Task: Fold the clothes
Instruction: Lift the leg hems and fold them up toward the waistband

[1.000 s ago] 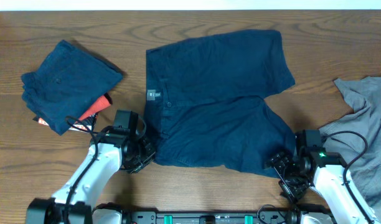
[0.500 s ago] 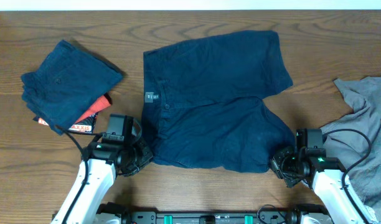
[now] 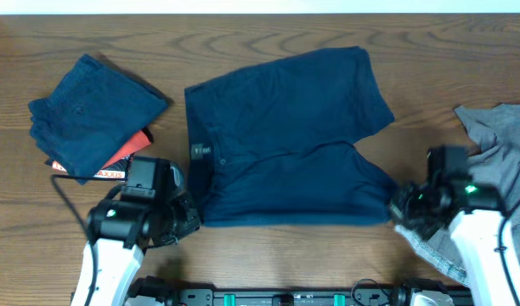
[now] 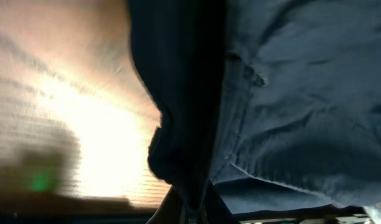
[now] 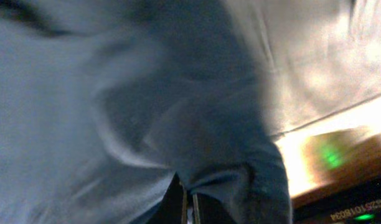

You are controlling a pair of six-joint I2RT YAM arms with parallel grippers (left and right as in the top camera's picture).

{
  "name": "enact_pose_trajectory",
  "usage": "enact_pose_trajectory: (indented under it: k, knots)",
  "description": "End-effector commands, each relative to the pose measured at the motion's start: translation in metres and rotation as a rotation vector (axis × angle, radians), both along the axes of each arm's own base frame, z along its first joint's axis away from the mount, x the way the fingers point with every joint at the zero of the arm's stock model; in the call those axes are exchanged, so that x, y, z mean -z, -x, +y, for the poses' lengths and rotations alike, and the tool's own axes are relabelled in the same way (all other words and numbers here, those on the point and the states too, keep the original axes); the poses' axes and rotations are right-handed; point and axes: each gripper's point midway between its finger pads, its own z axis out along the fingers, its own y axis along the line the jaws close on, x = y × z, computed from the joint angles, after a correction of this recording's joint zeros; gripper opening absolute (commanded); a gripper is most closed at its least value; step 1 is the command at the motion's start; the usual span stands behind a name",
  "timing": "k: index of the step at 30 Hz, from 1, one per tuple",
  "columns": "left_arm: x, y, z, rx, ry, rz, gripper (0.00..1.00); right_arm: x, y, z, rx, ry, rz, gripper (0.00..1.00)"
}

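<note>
At centre frame overhead, navy shorts have their near edge lifted off the table, left gripper at their lower-left corner, right gripper at their lower-right hem; only the wrist views show each pair of jaws pinched onto cloth.

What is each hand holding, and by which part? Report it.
Both hold the navy shorts: the left hand pinches the near waistband corner, the right hand the near leg's hem corner.

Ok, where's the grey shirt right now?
In the overhead view the grey shirt lies crumpled at the far right, to the right of the navy shorts and just beyond the right gripper.
</note>
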Motion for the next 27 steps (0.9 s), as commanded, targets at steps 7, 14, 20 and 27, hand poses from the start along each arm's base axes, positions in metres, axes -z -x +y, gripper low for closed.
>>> enact_pose_trajectory:
  k: [7, 14, 20, 27]
  knots:
    - [-0.058, -0.063, 0.047, -0.225, -0.174, -0.354, 0.06, -0.107, -0.083, -0.032, -0.192, 0.230, -0.385, 0.01]
    - [-0.072, -0.136, 0.058, -0.333, -0.141, -0.514, 0.06, -0.125, -0.158, -0.021, -0.234, 0.247, -0.612, 0.01]
    - [-0.055, -0.189, 0.067, -0.386, -0.130, -0.554, 0.06, -0.100, -0.212, -0.002, -0.283, 0.231, -0.666, 0.01]
    - [-0.019, -0.191, 0.014, -0.242, 0.132, -0.394, 0.06, -0.059, -0.221, 0.017, -0.344, 0.211, -0.578, 0.01]
